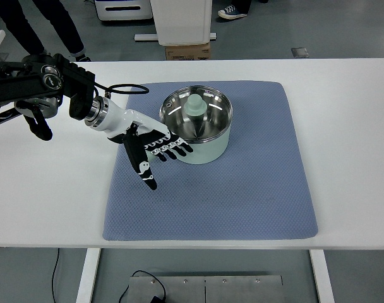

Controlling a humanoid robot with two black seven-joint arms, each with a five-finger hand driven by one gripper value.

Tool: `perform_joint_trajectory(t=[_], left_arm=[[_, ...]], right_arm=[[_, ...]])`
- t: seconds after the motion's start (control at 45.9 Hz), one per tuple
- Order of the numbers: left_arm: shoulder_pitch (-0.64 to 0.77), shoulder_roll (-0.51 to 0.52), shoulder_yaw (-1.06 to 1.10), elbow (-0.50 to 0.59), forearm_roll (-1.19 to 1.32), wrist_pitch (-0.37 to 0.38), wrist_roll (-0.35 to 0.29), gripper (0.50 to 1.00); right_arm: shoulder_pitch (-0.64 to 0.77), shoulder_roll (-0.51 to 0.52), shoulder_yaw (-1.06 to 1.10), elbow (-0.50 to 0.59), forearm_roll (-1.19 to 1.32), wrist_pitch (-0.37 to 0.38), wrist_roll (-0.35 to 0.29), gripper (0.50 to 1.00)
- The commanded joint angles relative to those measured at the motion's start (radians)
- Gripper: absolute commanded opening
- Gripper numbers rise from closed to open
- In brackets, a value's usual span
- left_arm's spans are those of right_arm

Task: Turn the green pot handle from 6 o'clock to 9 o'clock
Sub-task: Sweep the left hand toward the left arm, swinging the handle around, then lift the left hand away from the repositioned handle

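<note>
Metal base plate [204, 289] and a loose black cable [141, 284] lie on the floor under the near edge of the white desk [47, 208]. On the desk, a blue quilted mat [242, 202]. Pale green pot [198, 125] sits on the far-middle part of the mat, steel inside, green-knobbed lid [196, 107] dropped down into it. Pot handle not made out; the spot where it would be lies behind the fingers. Left hand [148, 148], black and white, comes in from the left with fingers [170, 149] spread, tips touching the pot's near-left wall, thumb pointing toward the near side; nothing grasped. Right arm not seen. Beyond the far edge: a person's legs [47, 25], a sneaker [232, 11], a cardboard box [187, 52].
</note>
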Motion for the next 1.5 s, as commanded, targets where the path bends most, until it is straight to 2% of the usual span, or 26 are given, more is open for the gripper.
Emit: perform_joint_trajectory(t=[0.0, 0.37, 1.242, 1.482], left_arm=[[-0.004, 0.007, 0.012, -0.001, 0.003, 0.0, 0.0, 1.0], [-0.021, 0.027, 0.038, 0.004, 0.008, 0.0, 0.0, 1.0], [-0.018, 0.059, 0.05, 0.178, 0.023, 0.0, -0.002, 1.0], [-0.022, 0.062, 0.049, 0.186, 0.023, 0.0, -0.003, 1.0]], right_arm=[[0.0, 0.0, 0.0, 0.001, 0.0, 0.0, 0.0, 1.0], [0.0, 0.0, 0.0, 0.0, 0.0, 0.0, 0.0, 1.0], [0.0, 0.0, 0.0, 0.001, 0.0, 0.0, 0.0, 1.0], [0.0, 0.0, 0.0, 0.001, 0.0, 0.0, 0.0, 1.0]])
